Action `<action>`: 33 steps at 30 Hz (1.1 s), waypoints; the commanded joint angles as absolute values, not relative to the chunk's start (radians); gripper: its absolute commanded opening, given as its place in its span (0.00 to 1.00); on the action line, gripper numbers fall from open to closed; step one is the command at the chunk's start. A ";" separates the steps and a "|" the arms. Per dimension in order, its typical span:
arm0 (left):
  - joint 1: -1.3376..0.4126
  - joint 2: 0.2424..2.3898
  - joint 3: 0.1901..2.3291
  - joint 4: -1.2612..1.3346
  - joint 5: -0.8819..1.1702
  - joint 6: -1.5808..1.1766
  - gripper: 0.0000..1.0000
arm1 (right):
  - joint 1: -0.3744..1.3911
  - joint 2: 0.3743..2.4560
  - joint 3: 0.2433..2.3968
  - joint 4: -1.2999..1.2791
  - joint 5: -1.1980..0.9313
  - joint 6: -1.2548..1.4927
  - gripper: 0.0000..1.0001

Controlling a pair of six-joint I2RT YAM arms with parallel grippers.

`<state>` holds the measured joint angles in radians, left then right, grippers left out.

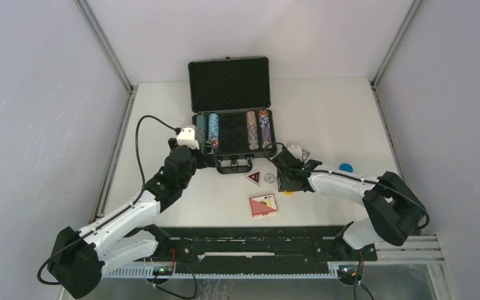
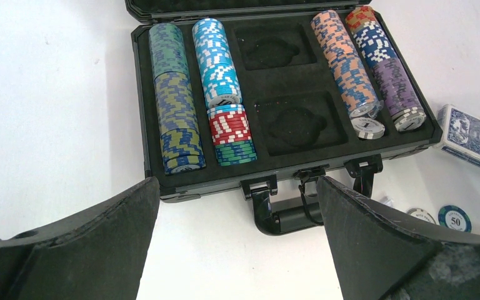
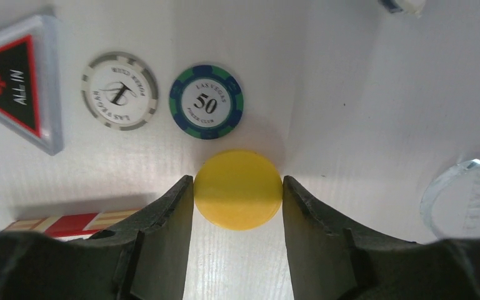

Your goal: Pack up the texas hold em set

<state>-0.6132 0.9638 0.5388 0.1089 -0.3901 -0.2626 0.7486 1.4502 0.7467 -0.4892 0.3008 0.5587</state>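
The black briefcase (image 1: 193,81) of the texas hold em set lies open at the table's middle back. Rows of poker chips (image 2: 175,100) fill its side slots, and the two centre slots (image 2: 290,122) hold nothing. My left gripper (image 2: 237,182) hovers open by the case's front left corner, with nothing between its fingers. My right gripper (image 3: 237,179) is down on the table right of the case. Its fingers touch both sides of a yellow round button (image 3: 238,200), which lies flat.
Loose on the table: a white chip (image 3: 119,90), a blue-green 50 chip (image 3: 206,101), a triangular all-in button (image 3: 15,81), a clear round button (image 3: 469,197), a red card deck (image 1: 263,205), a blue card deck (image 2: 475,134) and a blue disc (image 1: 346,167).
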 commanded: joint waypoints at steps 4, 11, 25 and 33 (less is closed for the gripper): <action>-0.621 0.935 0.578 0.128 -0.391 -0.271 1.00 | 0.750 1.417 0.871 -0.520 0.308 0.520 0.43; -0.622 0.893 0.576 0.108 -0.392 -0.259 1.00 | 0.740 1.485 1.011 -0.544 0.284 0.459 0.43; -0.618 0.892 0.571 0.097 -0.461 -0.259 1.00 | 0.737 1.788 1.462 -0.578 0.218 0.353 0.43; -0.619 0.877 0.576 0.080 -0.443 -0.258 1.00 | 0.738 1.937 1.641 -0.595 0.182 0.313 0.44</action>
